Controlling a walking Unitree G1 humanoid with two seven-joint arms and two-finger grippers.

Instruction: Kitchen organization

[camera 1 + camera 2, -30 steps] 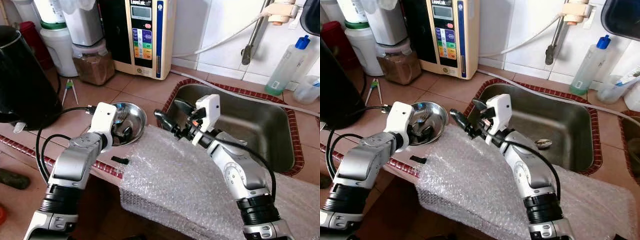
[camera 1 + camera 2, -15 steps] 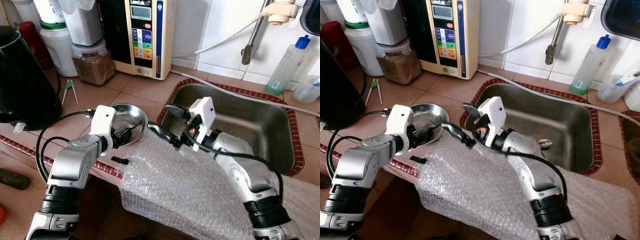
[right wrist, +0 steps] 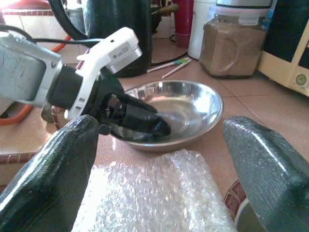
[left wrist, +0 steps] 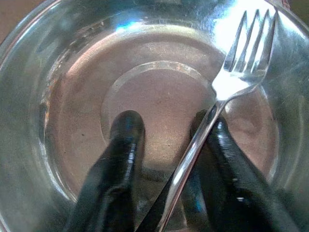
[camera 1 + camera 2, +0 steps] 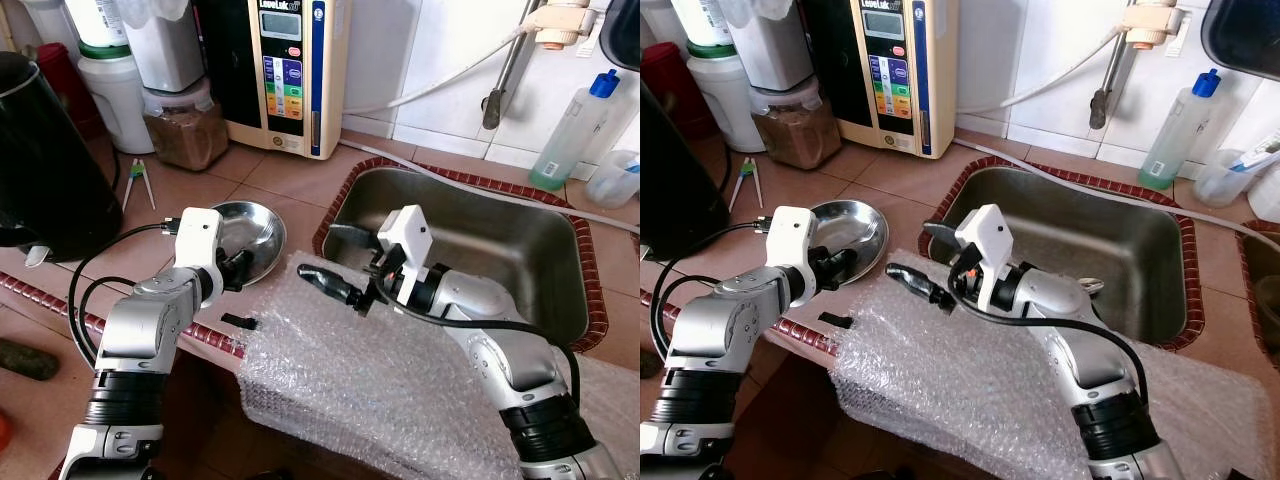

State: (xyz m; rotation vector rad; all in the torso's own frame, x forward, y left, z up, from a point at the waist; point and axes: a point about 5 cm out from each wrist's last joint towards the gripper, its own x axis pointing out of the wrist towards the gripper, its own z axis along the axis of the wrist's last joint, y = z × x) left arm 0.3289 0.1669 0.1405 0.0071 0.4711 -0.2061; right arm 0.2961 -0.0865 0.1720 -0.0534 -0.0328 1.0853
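Fork lying in the steel bowl, right gripper spread wide above the bubble wrap

Nearest, the bubble wrap (image 5: 400, 370) draped the counter edge; over it the right gripper (image 5: 930, 262) hung wide open, empty. Beyond, the left gripper (image 4: 171, 137) stood open in the bowl, the fork (image 4: 227, 82) lying loose across one finger. The fork looked light, stiff and slick, best taken mid-handle. The left wrist view showed the tines and handle; the right wrist view showed the bowl resting on the counter just beside the wrap.
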